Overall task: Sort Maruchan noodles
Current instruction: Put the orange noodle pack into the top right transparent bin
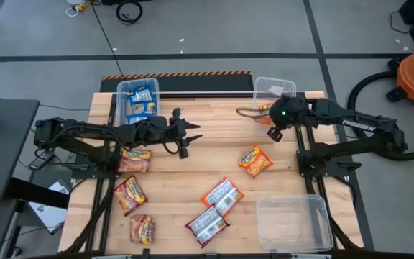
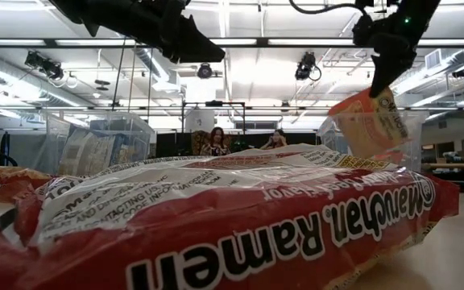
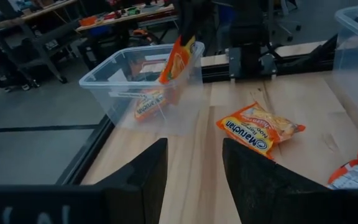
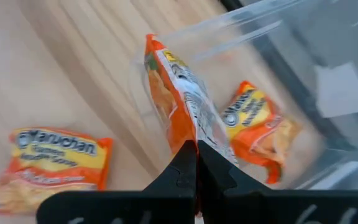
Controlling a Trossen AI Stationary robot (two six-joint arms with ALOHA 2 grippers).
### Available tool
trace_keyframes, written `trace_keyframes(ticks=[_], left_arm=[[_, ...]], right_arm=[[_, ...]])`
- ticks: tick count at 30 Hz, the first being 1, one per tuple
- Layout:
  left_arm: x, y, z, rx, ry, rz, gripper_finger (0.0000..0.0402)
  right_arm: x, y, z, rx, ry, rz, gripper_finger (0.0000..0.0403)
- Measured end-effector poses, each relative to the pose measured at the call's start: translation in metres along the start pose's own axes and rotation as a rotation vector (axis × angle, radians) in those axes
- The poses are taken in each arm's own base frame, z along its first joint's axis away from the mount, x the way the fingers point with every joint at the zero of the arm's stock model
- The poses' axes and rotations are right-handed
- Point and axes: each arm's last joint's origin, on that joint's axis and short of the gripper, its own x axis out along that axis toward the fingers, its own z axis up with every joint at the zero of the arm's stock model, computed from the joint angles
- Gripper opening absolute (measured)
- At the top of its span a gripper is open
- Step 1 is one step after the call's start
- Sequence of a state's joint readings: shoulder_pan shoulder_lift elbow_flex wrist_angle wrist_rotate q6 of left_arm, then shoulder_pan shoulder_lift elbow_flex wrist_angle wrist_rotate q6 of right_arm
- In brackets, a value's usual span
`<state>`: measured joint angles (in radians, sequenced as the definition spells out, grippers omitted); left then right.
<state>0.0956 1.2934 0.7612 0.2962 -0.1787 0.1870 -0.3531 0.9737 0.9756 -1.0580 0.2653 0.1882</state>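
High view, right gripper point(image 1: 276, 132): mine, over the near edge of the far right clear bin point(image 1: 287, 86), pinched tight on an orange packet point(image 1: 264, 110).
High view, left gripper point(image 1: 190, 137): my fingers stand apart, holding nothing, near the blue-packet bin point(image 1: 124, 90) (blue packets lie inside).
High view, surface point(image 1: 192, 169): one orange packet lies mid-right point(image 1: 255, 160), one orange and one red centre front point(image 1: 222, 196), more at the left front; a third bin point(image 1: 294, 223) sits at the front right.
Low view: a red Maruchan packet point(image 2: 240, 225) fills the foreground; my held packet point(image 2: 373, 119) hangs tilted by the bin.
Left wrist view: the held packet point(image 3: 176, 60) hangs at the bin's point(image 3: 123, 93) rim, another orange one inside.
Right wrist view: my fingers point(image 4: 185, 168) clamp the packet's point(image 4: 179, 99) edge.
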Motion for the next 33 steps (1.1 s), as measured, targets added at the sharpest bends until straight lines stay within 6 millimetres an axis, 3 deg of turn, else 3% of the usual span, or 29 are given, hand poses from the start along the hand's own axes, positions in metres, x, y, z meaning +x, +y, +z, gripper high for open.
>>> trace_keyframes(ticks=[10, 17, 23, 29, 33], left_arm=[[0.000, 0.000, 0.001, -0.002, -0.007, 0.002, 0.0160], [0.000, 0.000, 0.000, -0.002, -0.006, 0.001, 0.0160], [0.000, 0.000, 0.000, -0.002, -0.005, 0.001, 0.0160], [0.000, 0.000, 0.000, -0.002, -0.004, 0.001, 0.0160], [0.000, 0.000, 0.000, -0.001, -0.004, 0.001, 0.0160]], right_arm=[[0.027, -0.040, 0.011, 0.328, 0.122, 0.116, 0.0004], [0.044, -0.055, 0.015, 0.372, 0.176, 0.190, 0.0004], [0.057, -0.061, 0.022, 0.288, 0.156, 0.190, 0.0004], [0.052, -0.062, 0.026, 0.233, 0.074, 0.117, 0.0003], [0.051, -0.059, 0.019, 0.261, 0.086, 0.130, 0.0003]])
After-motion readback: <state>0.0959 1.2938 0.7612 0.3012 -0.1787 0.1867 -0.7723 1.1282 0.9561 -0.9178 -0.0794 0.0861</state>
